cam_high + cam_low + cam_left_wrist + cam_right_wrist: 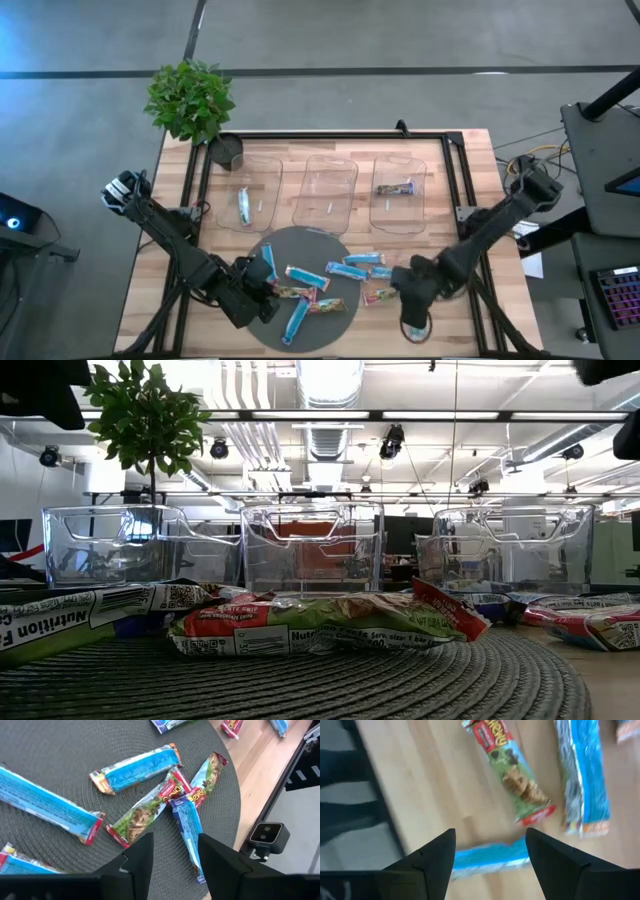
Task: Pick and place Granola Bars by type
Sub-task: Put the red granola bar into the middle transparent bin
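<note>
Your left pincer (262, 296) hangs low over the near-left part of the round grey mat (330, 240), its fingers (142, 860) parted and empty; in the left wrist view they straddle the spot where a red-and-green bar (150, 807) and a light blue bar (187, 827) cross on the mat. Your right pincer (413, 318) sits off the mat's right edge above the bare wooden surface (475, 160), fingers (432, 852) spread wide and gripping nothing, with a multicoloured bar (512, 775) and a blue bar (582, 775) lying on the wood ahead of them and another blue bar (490, 857) between the fingertips. Most of the Granola Bars (310, 280) lie scattered on the mat and just beside it on the right, several overlapping. Beyond the mat stand three clear bins in a row: the left bin (262, 165) contains one blue bar (244, 206), the middle bin (330, 165) shows none, and the right bin (400, 165) contains one darker bar (396, 187). A potted plant (192, 98) stands at the far-left corner of the surface. In the low view a red-and-green bar (320, 622) fills the foreground on the mat
</note>
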Controlling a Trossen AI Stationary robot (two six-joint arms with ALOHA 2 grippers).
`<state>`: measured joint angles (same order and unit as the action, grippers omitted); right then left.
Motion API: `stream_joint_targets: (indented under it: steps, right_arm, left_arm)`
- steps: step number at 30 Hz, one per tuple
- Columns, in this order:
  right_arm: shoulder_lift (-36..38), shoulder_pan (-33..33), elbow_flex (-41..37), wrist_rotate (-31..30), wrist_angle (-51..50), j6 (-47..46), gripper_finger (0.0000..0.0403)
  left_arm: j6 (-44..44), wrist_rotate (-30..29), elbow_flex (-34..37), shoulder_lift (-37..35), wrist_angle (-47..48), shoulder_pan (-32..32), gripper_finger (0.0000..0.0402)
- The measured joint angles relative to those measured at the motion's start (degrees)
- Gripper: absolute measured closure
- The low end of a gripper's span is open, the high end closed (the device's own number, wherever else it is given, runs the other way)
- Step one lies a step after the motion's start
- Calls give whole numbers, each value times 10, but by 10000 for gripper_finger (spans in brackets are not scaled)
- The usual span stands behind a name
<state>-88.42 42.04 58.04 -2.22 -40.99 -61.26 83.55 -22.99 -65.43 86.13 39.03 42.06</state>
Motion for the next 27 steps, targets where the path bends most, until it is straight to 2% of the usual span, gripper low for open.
stream_joint_targets:
  steps: [3, 6, 12, 19, 27]
  right_arm:
    - [-42, 26, 8, -47, 3, 79, 172]
    - [-88, 32, 23, -56, 5, 165, 172]
    - [-153, 23, 70, -58, 5, 196, 172]
    - [-156, 18, 91, -119, -48, 235, 172]
    - [-158, 10, 80, -111, -30, 289, 172]
  left_arm:
    - [-4, -11, 0, 0, 0, 0, 264]
    - [-5, -11, 0, 0, 0, 0, 264]
    - [11, -11, 0, 0, 0, 0, 264]
    - [20, -11, 1, 0, 0, 1, 264]
    - [20, -15, 1, 0, 5, 1, 264]
